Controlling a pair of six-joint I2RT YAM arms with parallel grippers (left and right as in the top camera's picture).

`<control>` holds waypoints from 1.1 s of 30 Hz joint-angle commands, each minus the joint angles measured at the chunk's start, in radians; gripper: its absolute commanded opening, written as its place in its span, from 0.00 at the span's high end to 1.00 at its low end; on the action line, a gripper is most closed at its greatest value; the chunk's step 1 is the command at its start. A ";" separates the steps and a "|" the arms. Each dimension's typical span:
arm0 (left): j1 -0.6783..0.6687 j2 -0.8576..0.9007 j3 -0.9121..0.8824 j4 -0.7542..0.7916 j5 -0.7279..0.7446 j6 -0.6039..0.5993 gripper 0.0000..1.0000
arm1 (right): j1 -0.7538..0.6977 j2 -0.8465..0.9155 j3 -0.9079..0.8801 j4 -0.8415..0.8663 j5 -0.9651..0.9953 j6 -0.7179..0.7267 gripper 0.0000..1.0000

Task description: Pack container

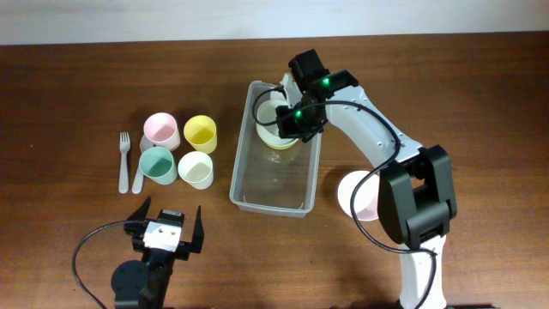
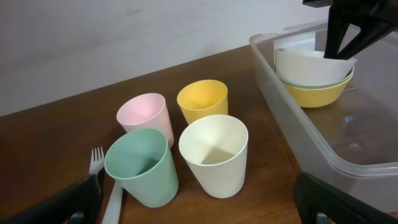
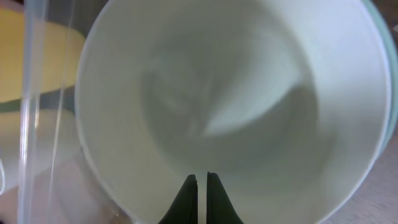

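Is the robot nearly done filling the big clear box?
Not yet. Done: the white bowl and yellow bowl sit stacked inside the container. In hand: the right end effector is at the white bowl, fingers nearly together. To do: the pink cup, yellow cup, green cup, cream cup, fork, spoon and pink bowl are outside. The left end effector is open, empty.

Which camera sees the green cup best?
The left wrist view: the green cup sits close and big, showing its side and inside. Overhead shows it small, from above. The right wrist view doesn't show it.
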 commanded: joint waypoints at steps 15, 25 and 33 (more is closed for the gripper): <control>-0.005 -0.006 -0.005 0.000 0.011 -0.013 0.00 | 0.050 -0.207 0.002 0.074 -0.083 -0.124 0.96; -0.005 -0.006 -0.005 0.000 0.011 -0.013 0.00 | 0.093 -0.064 -0.001 0.090 -0.089 -0.124 0.96; -0.005 -0.006 -0.005 0.000 0.011 -0.013 0.00 | 0.096 -0.003 0.000 0.090 -0.078 -0.142 0.96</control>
